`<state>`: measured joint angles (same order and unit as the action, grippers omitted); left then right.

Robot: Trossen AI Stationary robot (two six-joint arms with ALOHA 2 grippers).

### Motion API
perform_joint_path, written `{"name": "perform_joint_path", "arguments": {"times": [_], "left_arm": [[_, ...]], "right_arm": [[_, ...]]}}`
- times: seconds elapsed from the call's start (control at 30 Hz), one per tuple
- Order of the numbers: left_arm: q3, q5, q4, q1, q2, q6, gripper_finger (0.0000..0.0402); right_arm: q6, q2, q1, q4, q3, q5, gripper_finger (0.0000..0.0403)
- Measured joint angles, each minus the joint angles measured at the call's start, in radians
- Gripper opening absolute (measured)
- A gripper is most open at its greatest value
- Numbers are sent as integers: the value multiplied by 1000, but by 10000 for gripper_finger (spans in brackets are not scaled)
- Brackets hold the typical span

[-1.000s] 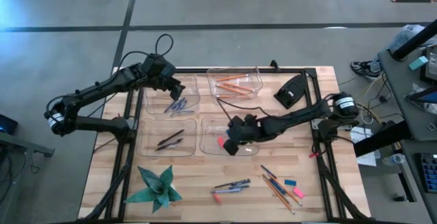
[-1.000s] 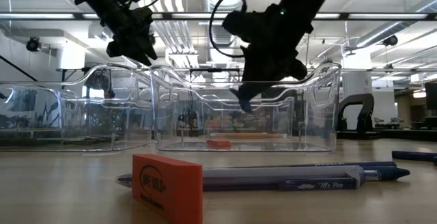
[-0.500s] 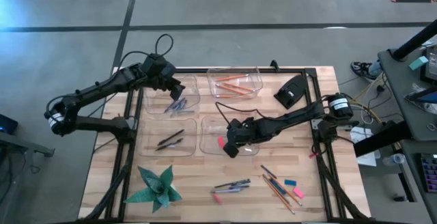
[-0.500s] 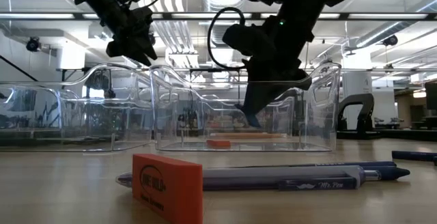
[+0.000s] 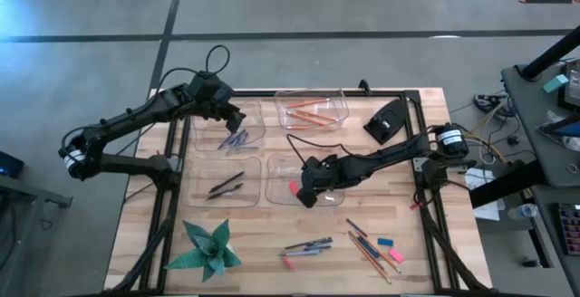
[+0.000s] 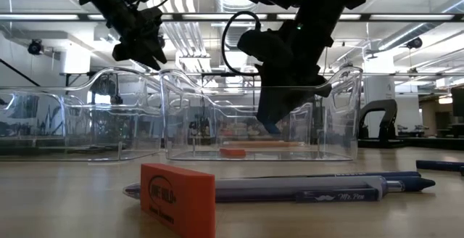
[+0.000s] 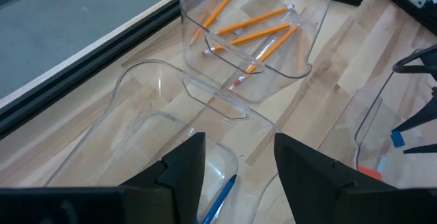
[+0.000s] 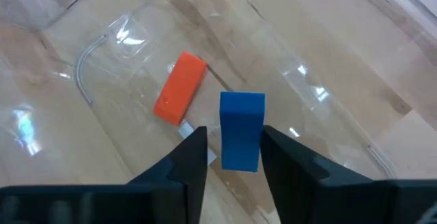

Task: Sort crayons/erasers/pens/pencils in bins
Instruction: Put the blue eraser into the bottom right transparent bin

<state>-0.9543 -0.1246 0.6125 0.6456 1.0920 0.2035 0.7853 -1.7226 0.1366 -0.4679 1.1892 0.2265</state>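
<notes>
My right gripper (image 8: 232,157) hangs over the near-right bin (image 5: 273,193), arm stretched low across the table from the right edge, wrist tipped down into the tray. Fingers parted; a blue eraser (image 8: 242,130) sits between them. Whether the pads touch it, cannot tell. An orange-red eraser (image 8: 179,88) lies flat on the bin floor just beside the blue one.

My left gripper (image 5: 232,119) hovers above the far-left bin (image 5: 257,134), arm reaching in from the left, elbow raised. Fingers (image 7: 183,166) spread apart, nothing between them. Blue crayons (image 5: 234,139) lie in that bin below it.

Far-right bin (image 5: 341,102): orange pencils (image 5: 308,113). Near-left bin (image 5: 198,193): dark pens (image 5: 226,184).

Loose on the table near the front edge: a few pens (image 5: 307,245) with a pink eraser (image 5: 288,263) beside them, some pencils (image 5: 369,253), and a blue eraser (image 5: 385,242) near another pink eraser (image 5: 395,255). Green leafy plant (image 5: 209,246) at the front left.
</notes>
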Motion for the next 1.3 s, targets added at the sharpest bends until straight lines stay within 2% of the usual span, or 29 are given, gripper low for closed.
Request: {"name": "perform_joint_path", "arguments": {"times": [0.4,0.57,0.73,0.9,1.07,1.3], "left_arm": [[0,0,0,-1,0,0,162],[0,0,1,-1,0,0,162],[0,0,-2,0,0,0,162],[0,0,-3,0,1,0,162],[0,1,-4,0,1,0,162],[0,1,-8,0,1,50,162]], "right_arm": [[4,14,-3,-1,0,0,188],[67,59,-13,-18,-1,-62,191],[152,150,-15,-166,43,-69,192],[150,261,-8,-230,82,-68,192],[120,353,23,-267,69,-64,192],[169,402,84,-465,34,-51,192]]}}
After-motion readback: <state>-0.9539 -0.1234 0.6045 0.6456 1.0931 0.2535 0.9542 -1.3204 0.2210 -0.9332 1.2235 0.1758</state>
